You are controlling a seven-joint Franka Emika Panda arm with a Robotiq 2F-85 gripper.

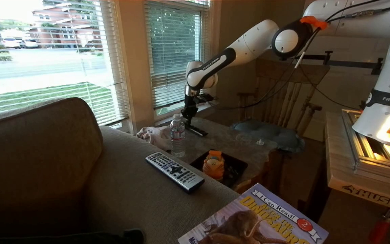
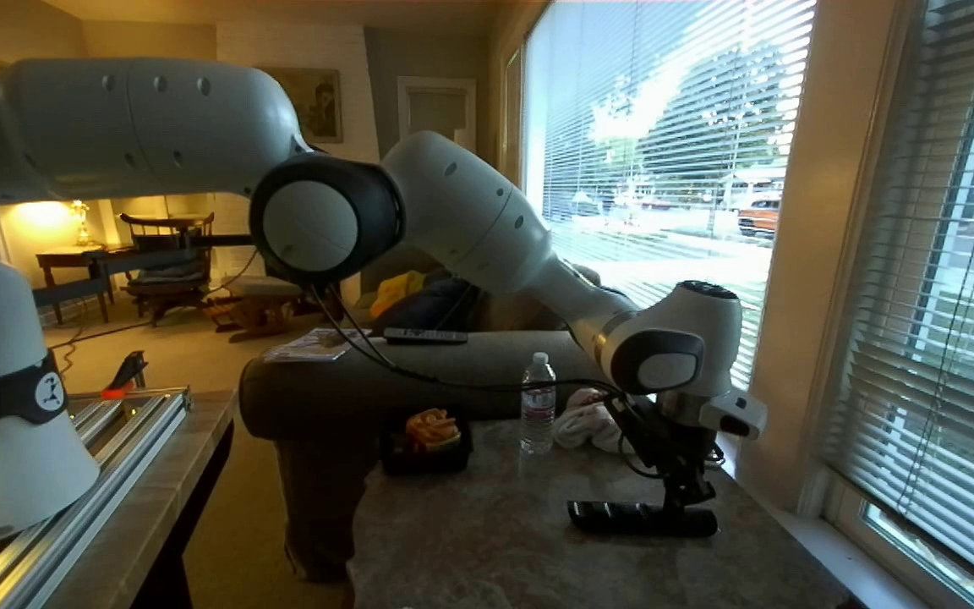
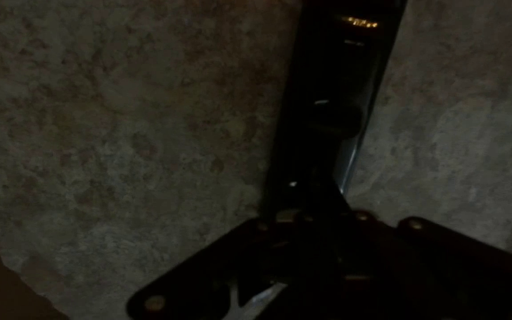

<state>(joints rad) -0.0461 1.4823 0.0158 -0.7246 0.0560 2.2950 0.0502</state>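
Note:
A long, glossy black object [image 2: 622, 518] lies at the window end of the stone-patterned table [image 2: 487, 541]. My gripper [image 2: 680, 501] points straight down over one part of it, its fingers drawn together. In the wrist view the black object [image 3: 336, 80] runs up and away from the gripper [image 3: 322, 182], whose dark fingers overlap its near part. The jaws are nearly shut over it, though black against black hides any contact. An exterior view shows the gripper [image 1: 188, 122] just behind a clear water bottle [image 1: 178, 142], with the black object [image 1: 196, 130] beyond.
Near the bottle, a black tray [image 2: 426, 459] holds an orange item [image 2: 433, 430]. A pale cloth [image 2: 588, 421] is bunched by the sofa arm [image 1: 127, 169]. On that arm rest a remote [image 1: 174, 170] and a book [image 1: 256, 220]. A chair [image 1: 276, 132] and window blinds [image 2: 918, 338] flank the table.

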